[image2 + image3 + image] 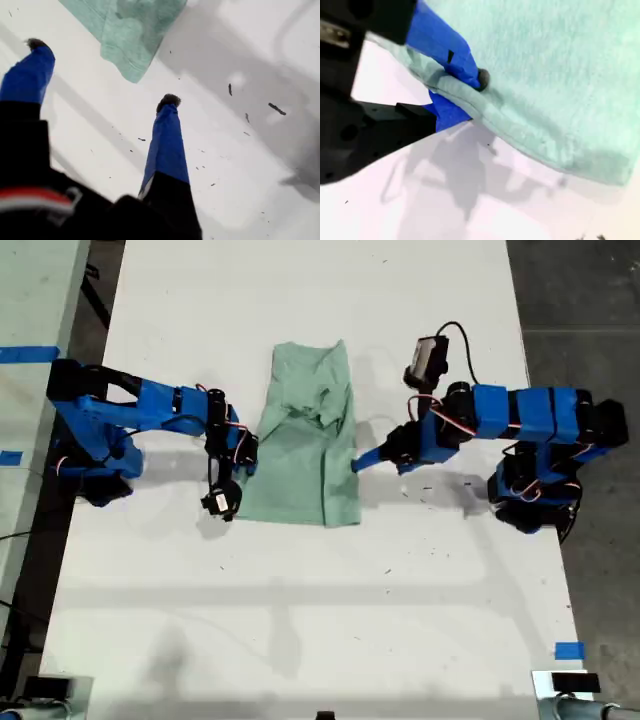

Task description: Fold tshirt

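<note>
— So, what's on the exterior view's left?

— My first tool (224,502), hanging over bare white table (300,620), jaws spread wide and holding nothing, just beside the tshirt's (305,440) lower corner.

— And the tshirt?

— Mid-table, partly folded, rumpled near the middle.

— On that view's right?

— My second tool (457,97) is pinched onto the tshirt's edge, one finger above the hem, one beneath.

Bright, even light falls on the white counter (300,590), with soft grey shadows in the exterior view's lower half. Both wrist views are softly blurred, nearest parts most; faint shadows spread under the tshirt (545,75).
</note>
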Controlling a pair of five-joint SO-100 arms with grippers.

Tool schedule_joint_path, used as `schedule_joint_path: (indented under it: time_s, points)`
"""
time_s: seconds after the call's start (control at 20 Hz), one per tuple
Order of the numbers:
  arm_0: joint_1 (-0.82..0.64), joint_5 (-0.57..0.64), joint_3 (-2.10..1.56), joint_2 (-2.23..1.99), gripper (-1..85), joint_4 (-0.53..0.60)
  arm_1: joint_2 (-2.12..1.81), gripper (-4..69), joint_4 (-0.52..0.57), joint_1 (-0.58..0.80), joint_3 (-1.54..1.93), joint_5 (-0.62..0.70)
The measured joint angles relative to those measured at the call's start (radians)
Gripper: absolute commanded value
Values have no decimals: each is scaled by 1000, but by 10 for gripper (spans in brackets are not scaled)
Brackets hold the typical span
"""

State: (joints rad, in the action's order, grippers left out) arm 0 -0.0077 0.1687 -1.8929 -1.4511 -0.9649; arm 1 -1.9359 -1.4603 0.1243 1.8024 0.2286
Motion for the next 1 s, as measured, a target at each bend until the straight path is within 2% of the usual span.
schedule_joint_path:
  time_s: [0.25,0.55,0.65,1.0]
  points:
    - [-2,-8,5,-43,1,-86,-2,366,25,3,12,0]
    - [-40,-94,160,-124,1,-465,-6,365,25,5,34,0]
    - [-41,-92,173,-127,1,-446,-9,364,37,5,40,0]
    - [20,-9,456,58,0,-229,-9,362,41,5,41,0]
